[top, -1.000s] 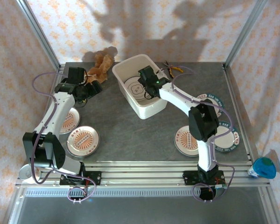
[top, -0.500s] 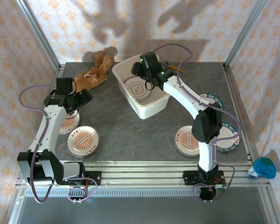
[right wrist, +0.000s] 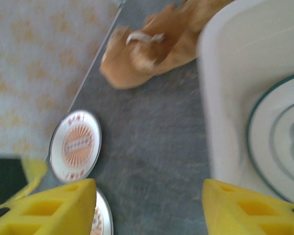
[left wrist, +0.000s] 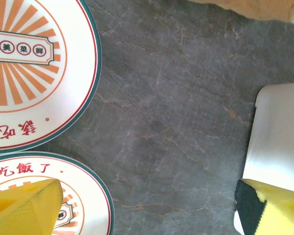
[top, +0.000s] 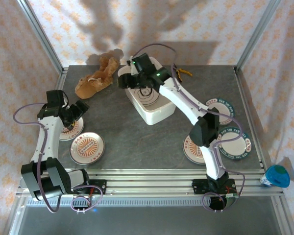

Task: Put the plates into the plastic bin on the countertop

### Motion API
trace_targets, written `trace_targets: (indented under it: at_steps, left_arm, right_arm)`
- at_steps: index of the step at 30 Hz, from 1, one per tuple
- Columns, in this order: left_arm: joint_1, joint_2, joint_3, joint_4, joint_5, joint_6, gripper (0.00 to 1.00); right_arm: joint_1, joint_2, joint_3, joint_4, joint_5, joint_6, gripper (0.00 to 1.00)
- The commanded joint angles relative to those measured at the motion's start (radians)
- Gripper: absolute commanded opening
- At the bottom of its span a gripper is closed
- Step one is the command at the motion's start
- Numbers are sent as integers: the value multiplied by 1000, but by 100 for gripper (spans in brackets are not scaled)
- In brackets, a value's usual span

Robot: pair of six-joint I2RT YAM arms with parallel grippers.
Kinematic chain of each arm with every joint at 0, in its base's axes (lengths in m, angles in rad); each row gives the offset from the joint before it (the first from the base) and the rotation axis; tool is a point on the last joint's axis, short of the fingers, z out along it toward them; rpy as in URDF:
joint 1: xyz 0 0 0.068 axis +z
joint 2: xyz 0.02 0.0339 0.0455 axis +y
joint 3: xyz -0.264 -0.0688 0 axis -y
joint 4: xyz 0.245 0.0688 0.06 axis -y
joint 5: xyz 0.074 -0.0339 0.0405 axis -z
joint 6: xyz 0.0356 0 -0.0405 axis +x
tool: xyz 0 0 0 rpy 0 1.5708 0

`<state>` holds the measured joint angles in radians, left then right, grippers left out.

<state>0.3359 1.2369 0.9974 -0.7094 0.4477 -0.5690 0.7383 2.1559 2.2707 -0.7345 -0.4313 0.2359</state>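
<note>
Since half a second ago, the right gripper (right wrist: pixel 148 188) has swung off the middle of the plastic bin (top: pixel 159 113) toward its far left corner. The left gripper (left wrist: pixel 148 196) has drawn back nearer the left edge, so we now see the whole stuffed toy (top: pixel 95 78). The bin itself has not shifted.

Both pairs of jaws stand wide apart with nothing between them. The left wrist view shows bare countertop (left wrist: pixel 176 122) in the gap, and the right wrist view, which is blurred, shows the same grey surface.

One green-rimmed plate (top: pixel 147 93) lies flat on the bin floor; it is round and white with thin dark rings. Of the other plates (top: pixel 87 147), two sit at the near left, the farther one partly under the left gripper. Three more sit on the right side, close together but not overlapping.

The left pair are glossy white discs with a thin green and red edge, an orange sunburst and red lettering (crisp in the left wrist view). The bin is smooth white plastic, rectangular, with rounded corners and a rolled rim. The countertop is matt dark grey, veined like stone. The toy is tan and furry, lying just beside the bin's left end. The fingers (right wrist: pixel 49 205) are blocky yellow wedges with hollow pockets.
</note>
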Motion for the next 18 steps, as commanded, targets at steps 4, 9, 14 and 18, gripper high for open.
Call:
trace_targets:
  at_steps: [4, 9, 14, 18]
  left_arm:
    - [31, 46, 57, 41, 47, -21, 93]
    - [31, 63, 93, 38, 25, -21, 92]
    - [29, 65, 96, 49, 30, -28, 92]
    - [29, 55, 103, 48, 20, -21, 91]
  right_arm:
    - [93, 64, 53, -109, -103, -96, 54]
    - [148, 120, 53, -115, -127, -102, 53]
    - [188, 180, 57, -86, -142, -75, 51]
    - [216, 222, 58, -65, -159, -55, 51]
